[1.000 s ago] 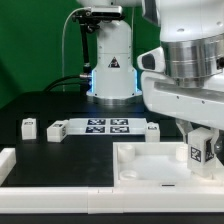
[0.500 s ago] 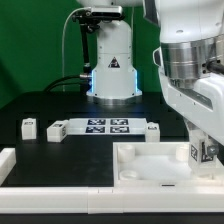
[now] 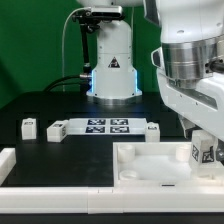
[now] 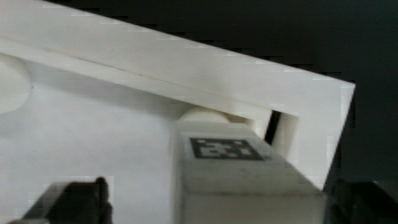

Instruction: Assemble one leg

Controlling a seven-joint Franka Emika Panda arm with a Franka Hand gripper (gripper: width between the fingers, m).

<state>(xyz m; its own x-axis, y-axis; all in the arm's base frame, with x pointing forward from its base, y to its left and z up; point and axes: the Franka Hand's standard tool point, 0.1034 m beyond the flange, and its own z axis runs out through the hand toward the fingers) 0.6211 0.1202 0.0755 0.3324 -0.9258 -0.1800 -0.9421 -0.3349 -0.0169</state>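
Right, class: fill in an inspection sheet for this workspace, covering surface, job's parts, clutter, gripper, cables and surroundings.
Surface: black table with the marker board lying on it.
Job's things: one leg upright at a corner of the white panel; loose leg on the table.
Clutter: white piece at the front edge.
Grippers: gripper straddles the leg with gaps either side; looks open.
Cables: cable beside the arm's base.
Surroundings: green backdrop.

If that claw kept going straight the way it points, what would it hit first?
Probably the white panel: the open gripper straddles the leg, so its tips would pass beside it. Depth is unclear.
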